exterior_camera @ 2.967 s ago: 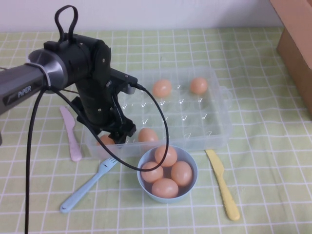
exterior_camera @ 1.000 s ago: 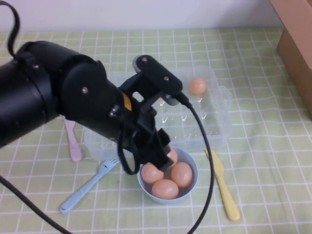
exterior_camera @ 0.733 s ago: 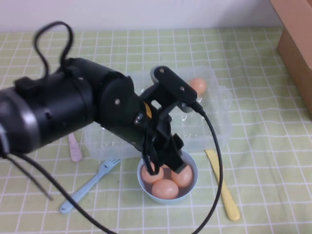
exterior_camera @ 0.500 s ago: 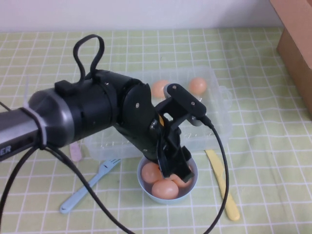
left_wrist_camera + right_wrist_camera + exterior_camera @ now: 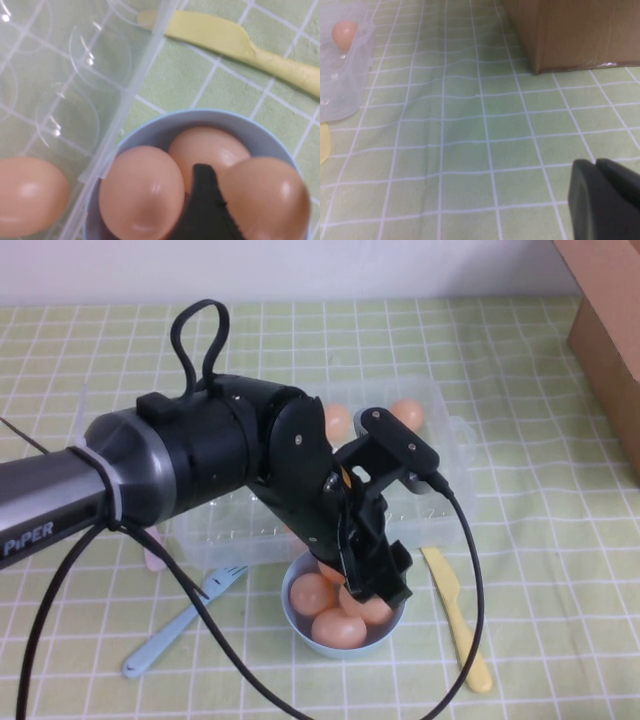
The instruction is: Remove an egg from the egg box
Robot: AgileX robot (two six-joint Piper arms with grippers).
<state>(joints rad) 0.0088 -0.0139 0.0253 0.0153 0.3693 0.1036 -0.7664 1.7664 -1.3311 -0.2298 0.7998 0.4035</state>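
Your left gripper (image 5: pixel 375 585) is now down inside the small round light-blue bowl (image 5: pixel 292 625), just near of the egg box. Three seconds ago it hung over that box's near left corner. In the left wrist view its black tip sits wedged between two eggs, touching both. You cannot tell from either view whether it is spread or pinching.

The small smooth orange-tan egg (image 5: pixel 265 200) lies in the bowl against that tip, out of the large clear plastic egg box (image 5: pixel 440 510). Three matching eggs (image 5: pixel 312 593) show in the bowl on the left of the gripper. One more egg (image 5: pixel 30 195) stays in a near cell of the box, and two (image 5: pixel 405 412) sit along its far row as before.

The flat yellow plastic knife (image 5: pixel 455 615) lies right of the bowl and the light-blue plastic fork (image 5: pixel 180 625) left of it, both unmoved on the green checked cloth (image 5: pixel 560 540).

Your right gripper (image 5: pixel 600 200) hovers low over the cloth, well right of the egg box and near the brown cardboard box (image 5: pixel 570 30); it is shut and empty.
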